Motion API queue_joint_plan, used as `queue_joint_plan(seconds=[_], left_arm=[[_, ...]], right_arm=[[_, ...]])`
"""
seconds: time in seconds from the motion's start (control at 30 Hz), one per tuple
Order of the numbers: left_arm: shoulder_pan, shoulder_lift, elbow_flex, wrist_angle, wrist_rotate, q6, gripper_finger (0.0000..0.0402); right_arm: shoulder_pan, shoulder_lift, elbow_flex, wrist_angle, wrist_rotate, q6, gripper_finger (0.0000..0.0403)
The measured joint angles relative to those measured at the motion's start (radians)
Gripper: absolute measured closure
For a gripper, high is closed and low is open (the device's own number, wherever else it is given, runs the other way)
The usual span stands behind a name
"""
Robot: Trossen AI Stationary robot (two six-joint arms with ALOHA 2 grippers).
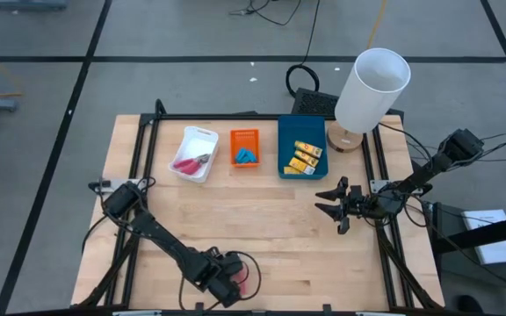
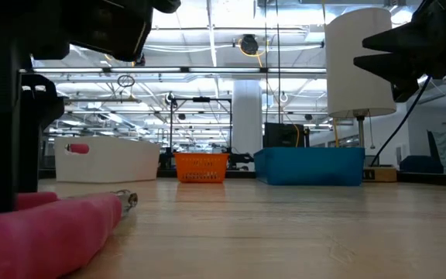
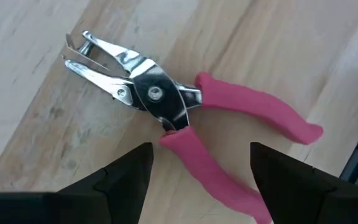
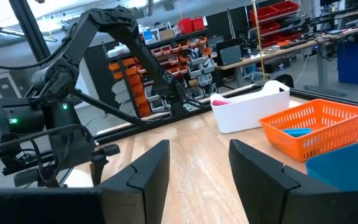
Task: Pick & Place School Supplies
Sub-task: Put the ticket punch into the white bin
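The left gripper (image 1: 232, 286) hangs low over the near edge of the wooden desk (image 1: 262, 237), far from the three trays. Its fingers (image 3: 126, 180) are spread wide and hold nothing. Right under them lies a pink-handled punch tool (image 3: 179, 118), flat on the desk, with its shiny metal nose pointing away from its two pink handles. One pink handle sits between the two fingers.

The white tray (image 1: 193, 154) stands at the far side of the desk and has another pink-handled tool (image 1: 188, 162) in it. Just beside the white tray is the orange tray (image 1: 245, 147) with little light-blue pieces (image 1: 248, 157) inside. Next to the orange tray is the blue tray (image 1: 301, 147), which holds yellow packets (image 1: 304, 157). A white lamp (image 1: 372, 88) stands just beside the blue tray.

The right gripper (image 1: 334, 204) waits up in the air near the blue tray. Its fingers (image 4: 148, 174) are partly apart and hold nothing.
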Motion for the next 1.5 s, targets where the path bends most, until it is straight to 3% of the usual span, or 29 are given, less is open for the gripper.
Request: queue_joint_plan(seconds=[0.23, 0.7, 1.07, 1.23, 1.5], left_arm=[[0.004, 0.003, -0.001, -0.056, 0.013, -0.062, 0.0148], [0.017, 0.006, -0.005, -0.118, 0.060, 0.011, 0.0352], [0.018, -0.025, -0.008, -0.116, -0.041, 0.129, 0.0356], [0.004, -0.113, -0.016, -0.152, -0.215, 0.192, 0.0356], [-0.058, -0.305, -0.012, -0.141, -0.407, 0.328, 0.0356]], right_arm=[[0.000, 0.000, 0.000, -0.001, 0.000, 0.000, 0.0245], [0.000, 0.000, 0.000, -0.017, 0.000, -0.001, 0.0245], [0.000, 0.001, 0.000, -0.042, -0.001, 0.023, 0.0245], [0.000, 0.000, 0.000, -0.043, -0.001, 0.023, 0.0245], [0.000, 0.000, 0.000, -0.046, -0.002, 0.023, 0.0245]])
